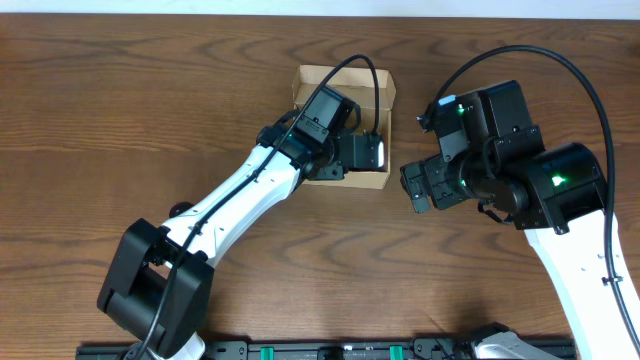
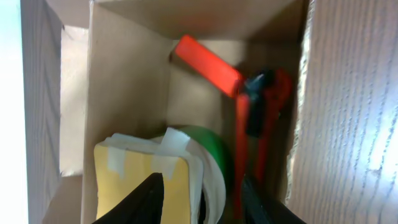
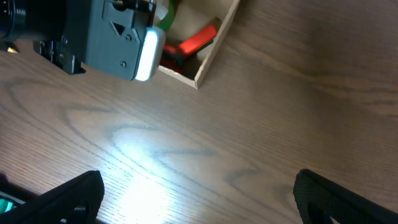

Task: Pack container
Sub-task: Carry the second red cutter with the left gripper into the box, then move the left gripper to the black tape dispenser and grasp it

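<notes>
The box (image 1: 312, 82) sits on the table (image 1: 150, 120) toward the far middle of my overhead view, its top open. The left arm reaches across it, so most of the inside is covered from above. The left gripper (image 2: 205, 205) hangs right over the opening, pointing down into it. The right gripper (image 3: 205, 205) is off to the box's right, near it but apart, over bare wood.

From the left wrist I see into the box. Along one side wall lies a red-handled tool (image 2: 264, 106) with black parts near its joint, and a flat red piece (image 2: 208, 62) slants toward the far corner. Beside the tool is a bundle: a yellow block (image 2: 140, 180) with pale strips of tape across its top edge, a cream-coloured roll (image 2: 211, 180) pressed against it, and something green (image 2: 199, 138) curving behind.

The left fingers (image 2: 149, 199) stand partly apart with the bundle showing between and under them. They do not pinch it but only hover above it.

The right jaws are spread wide, with nothing between them except tabletop. In that view the box corner (image 3: 217, 46) sits at the top, with the red tool peeking out.
</notes>
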Robot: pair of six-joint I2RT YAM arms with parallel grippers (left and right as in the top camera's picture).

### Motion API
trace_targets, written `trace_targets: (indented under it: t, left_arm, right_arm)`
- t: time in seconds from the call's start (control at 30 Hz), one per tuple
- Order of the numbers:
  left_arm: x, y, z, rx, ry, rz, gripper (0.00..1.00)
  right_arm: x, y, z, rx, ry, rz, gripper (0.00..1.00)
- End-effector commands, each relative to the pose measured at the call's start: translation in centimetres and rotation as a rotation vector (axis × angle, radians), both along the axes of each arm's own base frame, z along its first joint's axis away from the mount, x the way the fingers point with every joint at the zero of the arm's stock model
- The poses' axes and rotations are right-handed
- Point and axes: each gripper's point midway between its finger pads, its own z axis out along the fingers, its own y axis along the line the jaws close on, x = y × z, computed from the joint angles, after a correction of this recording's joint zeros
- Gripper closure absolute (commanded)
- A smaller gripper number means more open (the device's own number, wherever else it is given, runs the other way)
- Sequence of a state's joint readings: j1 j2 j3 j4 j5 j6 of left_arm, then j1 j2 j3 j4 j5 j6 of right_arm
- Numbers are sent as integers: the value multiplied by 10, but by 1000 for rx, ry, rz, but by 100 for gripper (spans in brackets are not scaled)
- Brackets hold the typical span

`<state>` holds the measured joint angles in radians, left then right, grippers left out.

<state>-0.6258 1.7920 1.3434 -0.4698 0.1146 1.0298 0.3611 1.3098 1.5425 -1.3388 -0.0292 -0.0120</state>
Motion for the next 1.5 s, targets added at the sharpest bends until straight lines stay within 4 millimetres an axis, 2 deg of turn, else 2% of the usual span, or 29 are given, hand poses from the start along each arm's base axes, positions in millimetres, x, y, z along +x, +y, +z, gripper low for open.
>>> trace_targets:
  t: [0.0, 0.1, 0.17, 0.27, 0.4, 0.5, 0.6, 0.67, 0.7, 0.9, 0.93, 0.97, 1.1, 1.2, 1.27, 1.47]
  left_arm:
    - [7, 5, 8, -4, -18, 91, 61]
    - [9, 11, 31, -68, -34, 211, 60]
    - [9, 20, 50, -128, -36, 343, 56]
    - [5, 47, 75, -206, -14, 567, 49]
    - [-7, 95, 91, -315, 76, 902, 46]
    - [-15, 140, 93, -380, 153, 1178, 46]
    - [-22, 180, 88, -382, 196, 1363, 33]
    - [-29, 207, 81, -356, 226, 1471, 19]
    - [-32, 216, 78, -345, 243, 1511, 15]
    - [-53, 259, 64, -269, 313, 1656, 15]
    - [-56, 267, 61, -268, 323, 1698, 10]
    - [-58, 272, 58, -274, 336, 1732, 4]
    - [-73, 290, 40, -340, 432, 1954, 5]
    - [-82, 285, 23, -423, 550, 2078, 5]
    - [-83, 278, 13, -459, 608, 2097, 4]
    - [-72, 274, 3, -534, 610, 2101, 5]
  right_arm:
    - [0, -1, 0, -5, -1, 1, 1]
    - [0, -1, 0, -4, -1, 1, 1]
    - [0, -1, 0, -4, -1, 1, 1]
    - [0, -1, 0, -5, -1, 1, 1]
    - [0, -1, 0, -4, -1, 1, 1]
    - [0, -1, 0, -4, -1, 1, 1]
    - [0, -1, 0, -4, -1, 1, 1]
    - [0, -1, 0, -5, -1, 1, 1]
    - [0, -1, 0, -5, -1, 1, 1]
    - [0, -1, 0, -4, -1, 1, 1]
    - [0, -1, 0, -5, -1, 1, 1]
    - [0, -1, 0, -4, -1, 1, 1]
    - [0, -1, 0, -4, -1, 1, 1]
    - [0, -1, 0, -4, -1, 1, 1]
    - [0, -1, 0, -4, -1, 1, 1]
    - [0, -1, 0, -4, -1, 1, 1]
